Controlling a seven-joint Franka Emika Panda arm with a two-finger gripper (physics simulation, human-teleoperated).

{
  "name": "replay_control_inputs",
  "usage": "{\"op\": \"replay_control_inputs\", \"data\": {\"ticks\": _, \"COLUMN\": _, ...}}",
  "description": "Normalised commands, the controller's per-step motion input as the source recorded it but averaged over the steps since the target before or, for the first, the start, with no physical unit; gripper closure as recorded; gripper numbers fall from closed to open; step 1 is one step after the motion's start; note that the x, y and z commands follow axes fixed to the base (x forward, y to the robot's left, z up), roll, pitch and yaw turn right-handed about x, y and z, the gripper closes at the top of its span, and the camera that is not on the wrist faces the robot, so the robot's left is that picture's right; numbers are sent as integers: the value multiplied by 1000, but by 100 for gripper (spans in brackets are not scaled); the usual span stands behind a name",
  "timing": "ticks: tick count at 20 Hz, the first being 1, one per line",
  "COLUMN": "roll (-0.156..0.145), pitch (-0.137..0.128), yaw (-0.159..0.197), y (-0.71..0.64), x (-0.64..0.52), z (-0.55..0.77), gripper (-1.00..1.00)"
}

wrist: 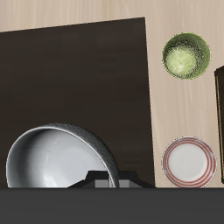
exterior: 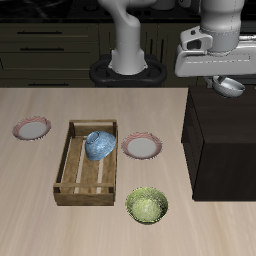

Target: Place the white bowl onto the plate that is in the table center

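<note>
Wrist view shows the gripper point(wrist: 105, 182) pinching the white bowl point(wrist: 57, 157) by its rim, fingers closed on it, high above the black cabinet point(wrist: 70, 74). No writing is legible anywhere. Beyond, the plate point(exterior: 141, 147) lies bare at the table point(exterior: 40, 220) center, beside a wooden tray point(exterior: 72, 160) containing a blue-and-white bowl point(exterior: 98, 145); a green bowl point(exterior: 147, 206) sits empty nearer the front edge.

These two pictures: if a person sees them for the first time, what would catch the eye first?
First, the gripper raised above the black cabinet, holding the white bowl, which fills much of the wrist view. Next, the wooden tray in the table's middle with a blue-and-white bowl inside, the plate beside it. A green bowl sits nearer the front edge.
</note>
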Motion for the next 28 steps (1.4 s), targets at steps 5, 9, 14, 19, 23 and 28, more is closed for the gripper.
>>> {"op": "replay_control_inputs", "data": {"ticks": 5, "roll": 36, "pitch": -28, "yaw": 26, "y": -198, "x": -341, "z": 56, "gripper": 100}}
{"op": "replay_control_inputs", "data": {"ticks": 9, "roll": -10, "pitch": -5, "yaw": 33, "y": -342, "x": -209, "z": -40, "gripper": 100}}
{"op": "replay_control_inputs", "data": {"ticks": 14, "roll": 2, "pitch": -10, "yaw": 8, "y": -314, "x": -146, "z": 2, "gripper": 100}}
{"op": "replay_control_inputs", "data": {"ticks": 19, "roll": -20, "pitch": -8, "yaw": 1, "y": -472, "x": -146, "z": -8, "gripper": 100}}
{"op": "replay_control_inputs", "data": {"ticks": 23, "roll": -38, "pitch": -3, "yaw": -5, "y": -487, "x": -157, "z": -78, "gripper": 100}}
{"op": "replay_control_inputs", "data": {"ticks": 28, "roll": -22, "pitch": -7, "yaw": 9, "y": -399, "x": -123, "z": -108, "gripper": 100}}
